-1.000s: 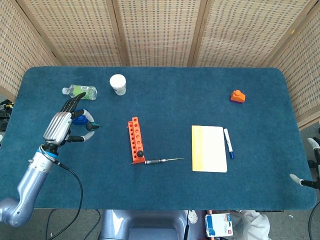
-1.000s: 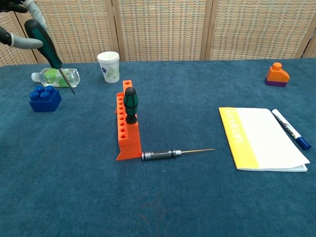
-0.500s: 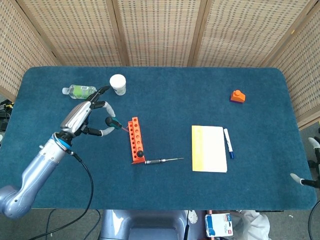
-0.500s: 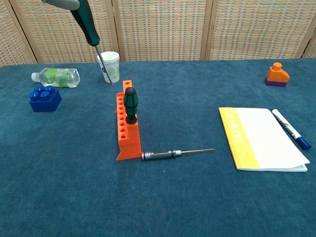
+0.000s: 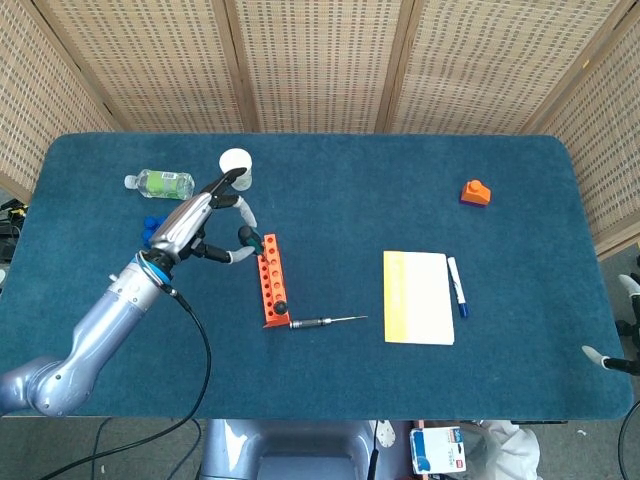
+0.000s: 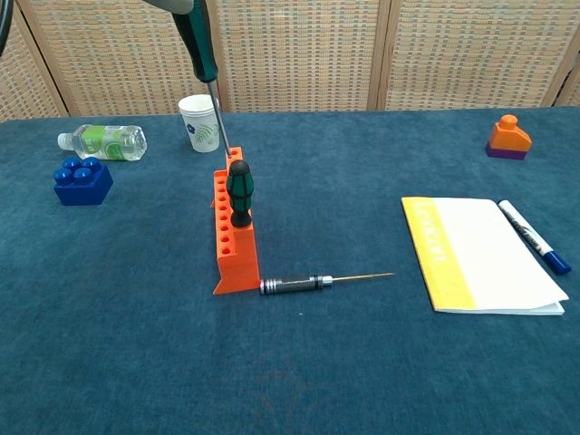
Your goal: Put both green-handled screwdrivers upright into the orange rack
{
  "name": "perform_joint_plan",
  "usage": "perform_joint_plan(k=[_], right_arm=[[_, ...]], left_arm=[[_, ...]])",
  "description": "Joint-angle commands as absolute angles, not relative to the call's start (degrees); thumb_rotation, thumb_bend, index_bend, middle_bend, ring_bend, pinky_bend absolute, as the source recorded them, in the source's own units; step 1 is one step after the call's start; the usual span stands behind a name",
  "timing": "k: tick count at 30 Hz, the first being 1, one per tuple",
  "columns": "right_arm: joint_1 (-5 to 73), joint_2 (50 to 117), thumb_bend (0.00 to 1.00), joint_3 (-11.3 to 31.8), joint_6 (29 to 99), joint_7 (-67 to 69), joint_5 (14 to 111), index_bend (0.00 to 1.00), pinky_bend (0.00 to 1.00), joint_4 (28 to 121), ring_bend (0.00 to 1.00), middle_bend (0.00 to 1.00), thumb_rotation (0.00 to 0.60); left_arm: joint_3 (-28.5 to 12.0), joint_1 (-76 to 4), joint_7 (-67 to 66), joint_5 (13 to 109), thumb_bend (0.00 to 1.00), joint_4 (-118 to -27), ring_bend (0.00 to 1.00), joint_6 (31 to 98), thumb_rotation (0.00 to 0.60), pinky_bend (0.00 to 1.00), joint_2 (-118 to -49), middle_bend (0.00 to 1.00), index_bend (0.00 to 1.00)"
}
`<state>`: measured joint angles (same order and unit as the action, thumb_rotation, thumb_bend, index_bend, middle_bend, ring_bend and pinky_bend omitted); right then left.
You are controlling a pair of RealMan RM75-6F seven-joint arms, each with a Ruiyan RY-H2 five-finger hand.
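The left robot hand [image 5: 205, 222] holds a screwdriver [image 6: 201, 56] above the far end of the rack [image 6: 230, 227], tip perhaps touching it. A second screwdriver [image 6: 239, 192] stands in the rack.

A worktop [image 5: 330, 390] covered in dark blue, carpet-like cloth fills most of both views; its corners are rounded. Behind its far edge stands a folding screen of woven wicker panels [image 5: 320, 60] set in light wooden frames [image 5: 236, 66], and it angles round the left and right sides as well. In the chest view the same wicker panels [image 6: 299, 50] close off the whole backdrop. The light is even and soft, with only faint shadows on the cloth. Below the near edge, a grey floor [image 5: 560, 455] shows.
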<state>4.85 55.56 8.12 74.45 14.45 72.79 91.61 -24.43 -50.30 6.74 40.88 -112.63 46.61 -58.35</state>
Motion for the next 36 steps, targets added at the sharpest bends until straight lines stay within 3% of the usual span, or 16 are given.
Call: perform_joint_plan(k=[1,36], right_arm=[[4.9,55.6,0.0,8.1,74.5,14.4,72.8,0.0,0.0,91.6,0.0,0.0,0.6],[5.0,55.7,0.0,8.3,73.8,14.4,72.2,0.0,0.0,91.3,0.0,0.0,0.6]], left_arm=[[-24.1,-51.3,5.5,39.6,0.63,-112.1,0.0,46.9,0.6,0.0,-58.6,0.0,0.73],[-22.2,-55.9,1.9,32.9,0.63,-109.0,0.0,48.5,0.6,0.0,-61.9,0.0,0.73]])
